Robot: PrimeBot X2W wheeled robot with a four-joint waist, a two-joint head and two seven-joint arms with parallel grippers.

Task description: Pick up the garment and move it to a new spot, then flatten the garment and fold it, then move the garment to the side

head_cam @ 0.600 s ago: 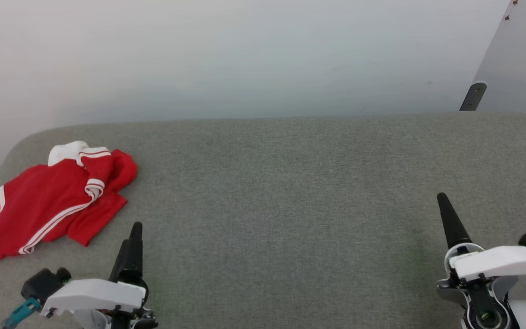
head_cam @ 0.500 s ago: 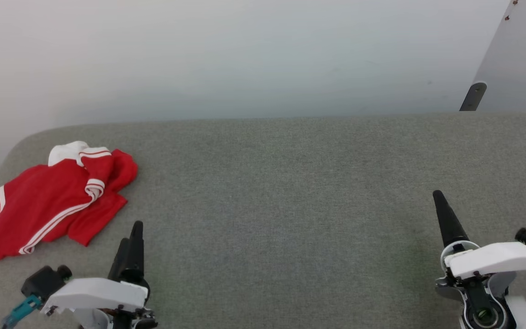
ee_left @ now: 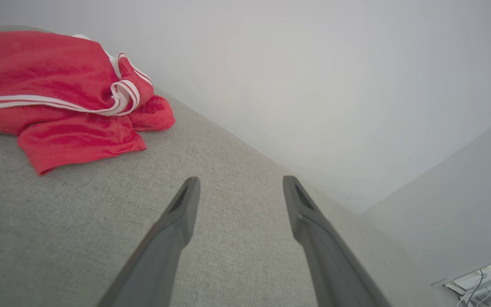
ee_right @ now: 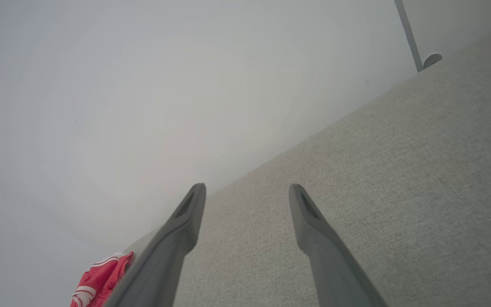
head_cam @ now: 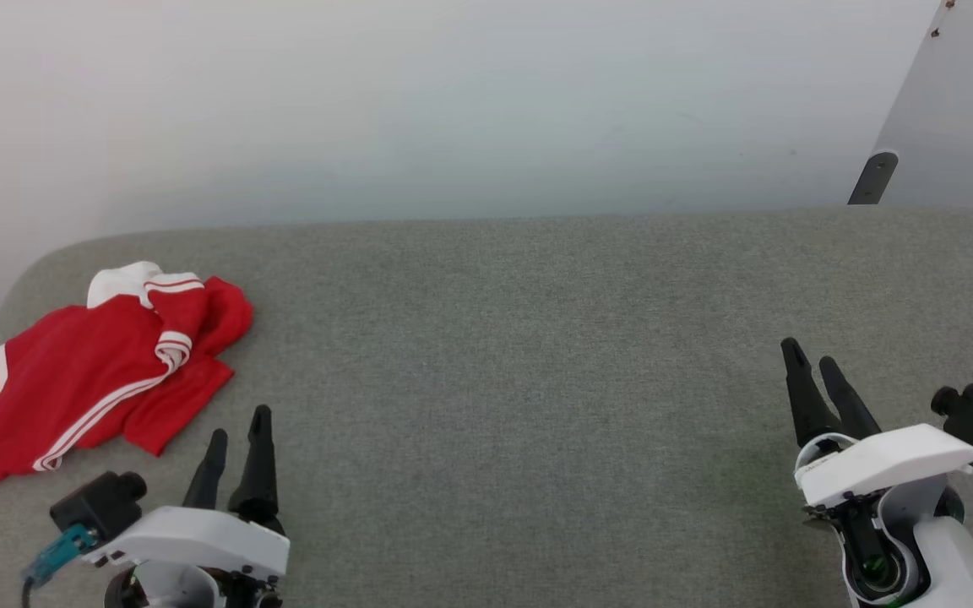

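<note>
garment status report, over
Left pincer open, empty, just short of garment. Right pincer open, empty, far right. Garment crumpled at far left, untouched. No obstacle seen.

I see my left end effector by the near edge of the bench, toward its left corner, its two dark fingers parted and holding nothing. My right end effector sits toward the right corner, likewise spread and empty, with its white wrist housing behind it.
</note>
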